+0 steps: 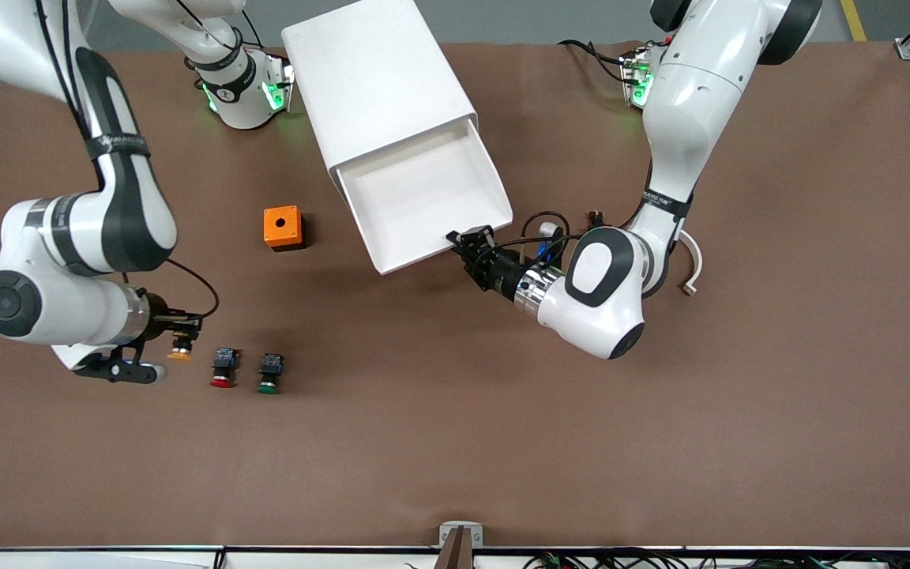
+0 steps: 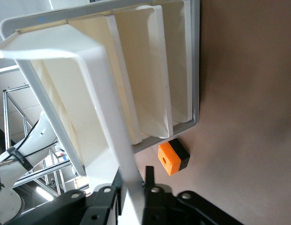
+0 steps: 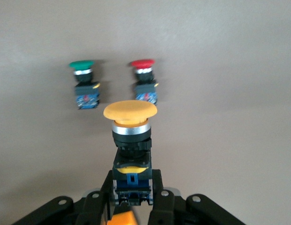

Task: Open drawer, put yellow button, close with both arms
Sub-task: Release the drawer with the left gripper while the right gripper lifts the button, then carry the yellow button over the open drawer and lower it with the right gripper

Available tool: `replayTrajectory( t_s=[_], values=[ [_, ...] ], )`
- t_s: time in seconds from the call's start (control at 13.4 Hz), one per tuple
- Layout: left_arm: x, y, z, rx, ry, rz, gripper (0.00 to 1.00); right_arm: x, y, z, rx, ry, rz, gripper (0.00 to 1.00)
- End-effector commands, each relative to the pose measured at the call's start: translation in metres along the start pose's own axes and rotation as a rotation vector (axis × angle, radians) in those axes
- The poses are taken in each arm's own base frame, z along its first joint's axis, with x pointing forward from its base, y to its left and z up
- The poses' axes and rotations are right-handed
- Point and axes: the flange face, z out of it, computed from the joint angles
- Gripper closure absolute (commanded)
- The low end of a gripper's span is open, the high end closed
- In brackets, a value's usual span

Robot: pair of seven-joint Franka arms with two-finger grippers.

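The white cabinet (image 1: 380,75) has its uppermost drawer (image 1: 415,197) pulled out and empty. My left gripper (image 1: 464,239) is opening around the drawer's front lip at the corner toward the left arm's end; in the left wrist view the lip (image 2: 118,140) runs between my fingers (image 2: 149,178). My right gripper (image 1: 180,340) is shut on the yellow button (image 1: 179,355), well above the table near the right arm's end. In the right wrist view the button (image 3: 130,117) stands out from my gripper (image 3: 131,187), held by its blue-black body.
A red-capped button (image 1: 223,370) and a green-capped button (image 1: 269,374) lie on the table, lower than the yellow one; both show in the right wrist view, red (image 3: 144,79) and green (image 3: 83,84). An orange box with a hole (image 1: 283,227) sits beside the open drawer.
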Motion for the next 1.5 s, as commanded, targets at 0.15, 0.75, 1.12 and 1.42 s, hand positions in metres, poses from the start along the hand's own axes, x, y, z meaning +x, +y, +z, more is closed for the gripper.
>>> replayTrajectory(
  t_s=[0.15,0.75,1.12,1.42],
  values=[
    [-0.004,-0.001,-0.017,-0.026,-0.012,0.031,0.01,-0.062,-0.077,-0.037,0.006,-0.037,0.191,1.0],
    [0.016,-0.005,-0.136,-0.332,0.079,0.185,0.01,-0.158,-0.192,-0.056,0.024,-0.079,0.508,0.99],
    [0.036,-0.016,-0.2,-0.471,0.13,0.302,0.01,-0.207,-0.258,-0.064,0.088,-0.042,0.71,0.99],
    [0.058,-0.012,-0.245,-0.538,0.158,0.398,0.0,-0.23,-0.301,-0.062,0.187,-0.004,0.831,0.99]
  ],
)
